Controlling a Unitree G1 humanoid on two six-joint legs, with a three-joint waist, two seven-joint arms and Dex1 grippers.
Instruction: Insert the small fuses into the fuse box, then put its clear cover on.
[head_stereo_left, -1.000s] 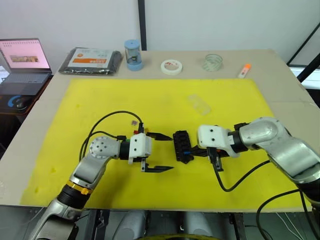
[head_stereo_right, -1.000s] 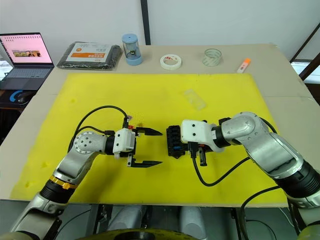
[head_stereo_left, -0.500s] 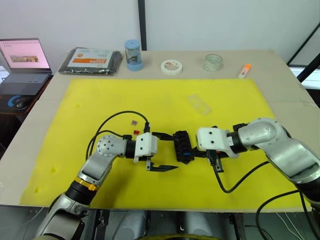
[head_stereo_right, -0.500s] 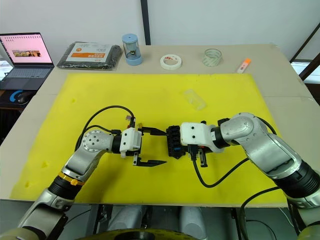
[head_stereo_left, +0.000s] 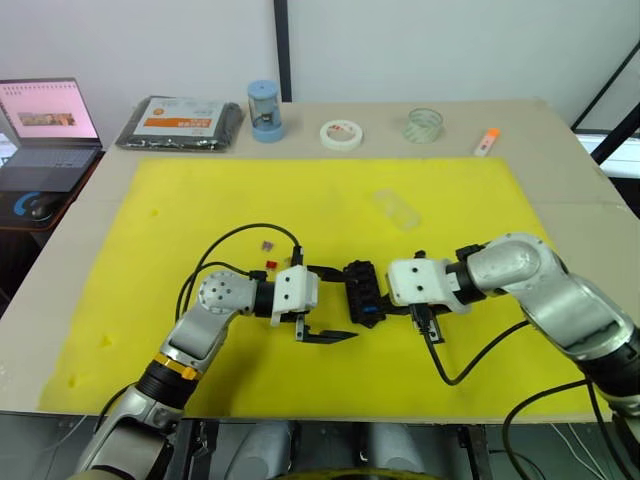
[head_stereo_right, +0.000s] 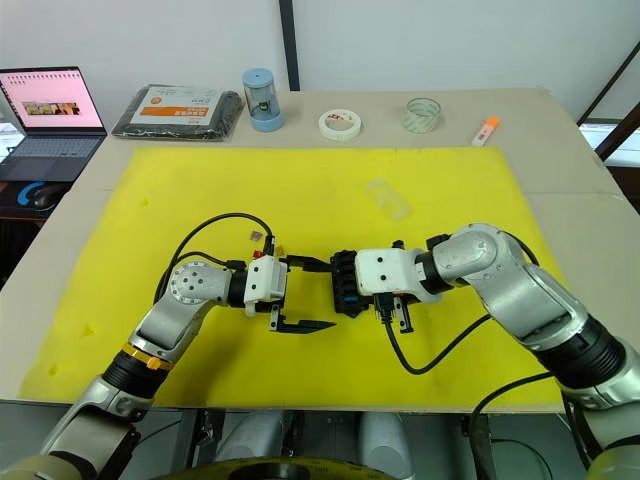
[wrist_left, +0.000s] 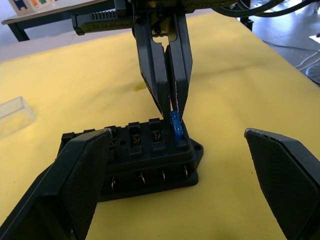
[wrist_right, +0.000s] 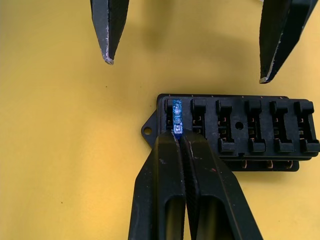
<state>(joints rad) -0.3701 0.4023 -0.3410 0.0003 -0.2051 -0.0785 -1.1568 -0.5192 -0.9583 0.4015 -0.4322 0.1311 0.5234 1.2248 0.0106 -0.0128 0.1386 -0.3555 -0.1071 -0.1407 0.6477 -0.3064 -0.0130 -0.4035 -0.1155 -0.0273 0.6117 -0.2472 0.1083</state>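
Step in hand: fuse insertion, judged early; one blue fuse (wrist_right: 176, 116) at an end slot of the fuse box (head_stereo_left: 362, 292), remaining slots seen empty in both wrist views.
Right gripper (wrist_right: 178, 134): fingers pinched narrow on the blue fuse, tips at the box's top face; fuse standing proud of the slot, apparently not fully seated.
Left gripper (head_stereo_left: 330, 302): spread wide, holding nothing, just left of the fuse box, one finger close by its far-left corner; contact not determinable.
Fuse box position: centre of the yellow mat (head_stereo_left: 200, 210), between the two grippers.
Loose fuses: red fuse (head_stereo_left: 271, 264) and small dark fuse (head_stereo_left: 266, 244) on the mat, left of the box and just beyond the left arm.
Clear cover (head_stereo_left: 396, 208): on the mat, well apart, far and right of the box; not yet fitted.
Next move, judged: straight press to seat the blue fuse, box steadied on the left, then release and retrieval of a loose fuse.
Risk, judged: box sliding or fuse tilting under an off-axis push.
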